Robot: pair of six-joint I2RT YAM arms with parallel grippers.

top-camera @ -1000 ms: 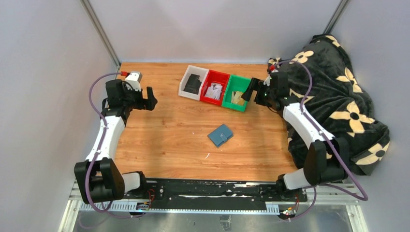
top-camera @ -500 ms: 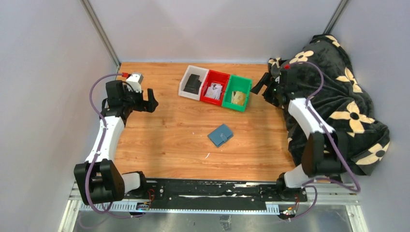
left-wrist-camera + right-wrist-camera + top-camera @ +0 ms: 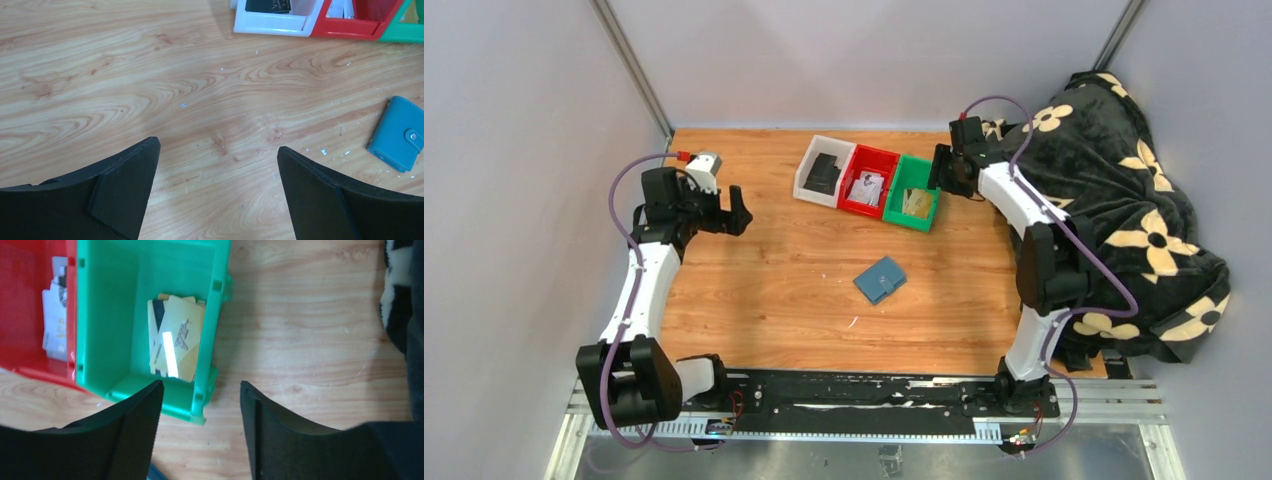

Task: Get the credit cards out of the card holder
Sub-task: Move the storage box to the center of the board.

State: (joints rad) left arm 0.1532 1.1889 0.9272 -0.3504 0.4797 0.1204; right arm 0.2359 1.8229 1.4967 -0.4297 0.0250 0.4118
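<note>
The card holder (image 3: pixel 880 280), a slate-blue wallet snapped shut, lies flat on the wooden table near the middle; it also shows at the right edge of the left wrist view (image 3: pixel 400 134). Nothing inside it can be seen. Yellow cards (image 3: pixel 175 337) with a dark stripe lie in the green bin (image 3: pixel 902 180). My left gripper (image 3: pixel 740 207) is open and empty over bare wood at the far left, well away from the wallet. My right gripper (image 3: pixel 942 170) is closing and empty, hovering at the right edge of the green bin (image 3: pixel 107 340).
A white bin (image 3: pixel 805 175) holds a dark card (image 3: pixel 267 5), and a red bin (image 3: pixel 879 160) holds pale cards (image 3: pixel 54 315). The three bins stand in a row at the back. A black flowered blanket (image 3: pixel 1124 200) fills the right side.
My right arm drew back from the green bin, then swung its gripper back beside the bin's right edge with the elbow raised. The left arm and the wallet have not moved.
</note>
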